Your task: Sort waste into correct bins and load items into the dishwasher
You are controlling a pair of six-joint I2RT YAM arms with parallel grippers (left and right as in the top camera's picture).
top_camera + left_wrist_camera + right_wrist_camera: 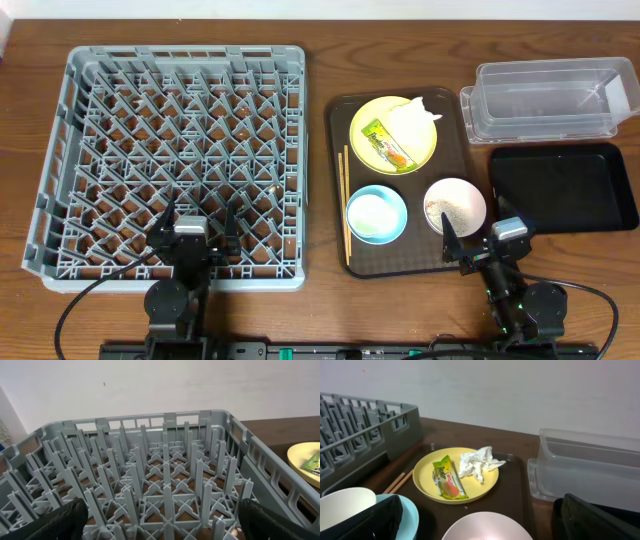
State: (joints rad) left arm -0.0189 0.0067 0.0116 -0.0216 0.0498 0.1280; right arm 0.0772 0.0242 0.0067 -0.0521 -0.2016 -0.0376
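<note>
The grey dishwasher rack (60, 150) fills the left side and is empty; it also shows in the left wrist view (165, 460). A brown serving tray (338, 150) holds the yellow plate (372, 112) with the green-and-yellow wrapper (385, 146) and the white napkin (414, 121). It also holds the chopsticks (346, 205), the light-blue bowl (392, 203) with the white cup (371, 214) in it, and the white bowl (457, 205) with rice grains (437, 212). The clear tub (550, 100) and black tray (562, 187) are at the right. My left gripper (197, 224) is open over the rack's near edge. My right gripper (478, 234) is open just in front of the white bowl (487, 527).
The right wrist view shows the plate (427, 477), wrapper (449, 478), napkin (477, 462), chopstick ends (400, 481), blue bowl (410, 515), cup (345, 505) and tub (590, 472). The rack corner (395, 425) stands left of the serving tray. A pale wall is behind the table.
</note>
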